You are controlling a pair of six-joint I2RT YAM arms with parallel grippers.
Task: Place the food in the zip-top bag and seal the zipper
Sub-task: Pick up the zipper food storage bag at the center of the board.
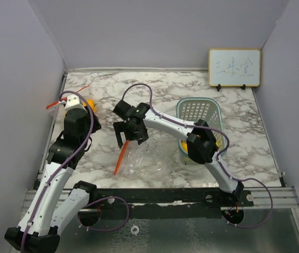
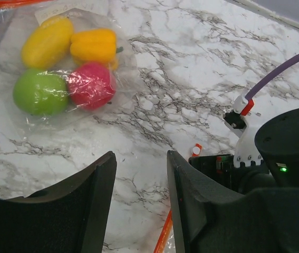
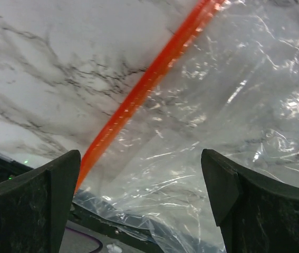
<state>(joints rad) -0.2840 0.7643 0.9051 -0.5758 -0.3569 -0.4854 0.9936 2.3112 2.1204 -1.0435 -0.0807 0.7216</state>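
Four glossy toy fruits (image 2: pixel 88 79), a yellow oblong, a yellow-orange pepper, a green ball and a red-pink one, lie bunched under the film of a clear zip-top plastic bag (image 2: pixel 65 117). This bag is at about 10 o'clock on the white marble-patterned table (image 1: pixel 233 147), just beyond the left gripper (image 2: pixel 140 158), whose fingers stand apart on nothing. Whether its zipper is closed I cannot tell.

A second clear bag (image 3: pixel 233 132), flat and seemingly empty, lies near 6 o'clock. The right gripper (image 3: pixel 140 158) hovers over its orange zipper strip (image 3: pixel 149 84), fingers spread wide, holding nothing. A pale green plastic mesh basket (image 1: pixel 212 113) sits at 3 o'clock, with a half-hidden yellow shape (image 1: pixel 183 146) at its near side.

The step looks like working the flat bag's mouth. Next, the right fingers should drop and pinch the strip squarely.
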